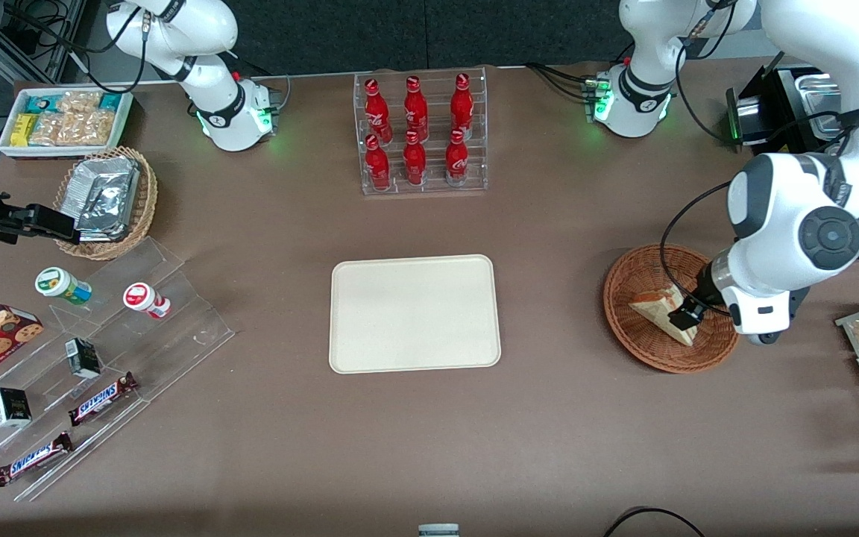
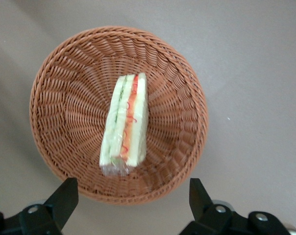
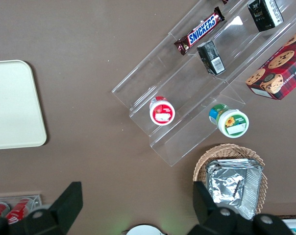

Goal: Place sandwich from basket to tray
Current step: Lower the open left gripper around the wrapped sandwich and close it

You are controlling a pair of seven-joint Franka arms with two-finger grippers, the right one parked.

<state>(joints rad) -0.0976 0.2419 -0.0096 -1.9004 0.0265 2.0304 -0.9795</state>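
— Where is the gripper (image 1: 687,312) now?

— High over the basket (image 1: 638,339), at the right side of the front view, roughly mid-height. Its fingers (image 2: 64,198) are spread wide with nothing between them; in the left wrist view the two dark tips stand apart, just outside the wicker rim.

— And the sandwich (image 2: 125,124)?

— It lies inside the basket (image 2: 79,73), near the middle of the bowl, cut edge upward so the red and pale filling stripes show. From the front, the sandwich (image 1: 657,307) is partly covered by the gripper, which hangs above its end nearer the arm. No fingertip touches it.

— What about the tray (image 1: 414,313)?

— It sits flat at the centre of the front view, well apart from the basket, cream-coloured and bare. Its corner (image 3: 13,105) also shows at the left edge of the right wrist view.

— Anything else nearby?

— A clear rack of red bottles (image 1: 420,130) stands above the tray in the front view, farther from the camera.
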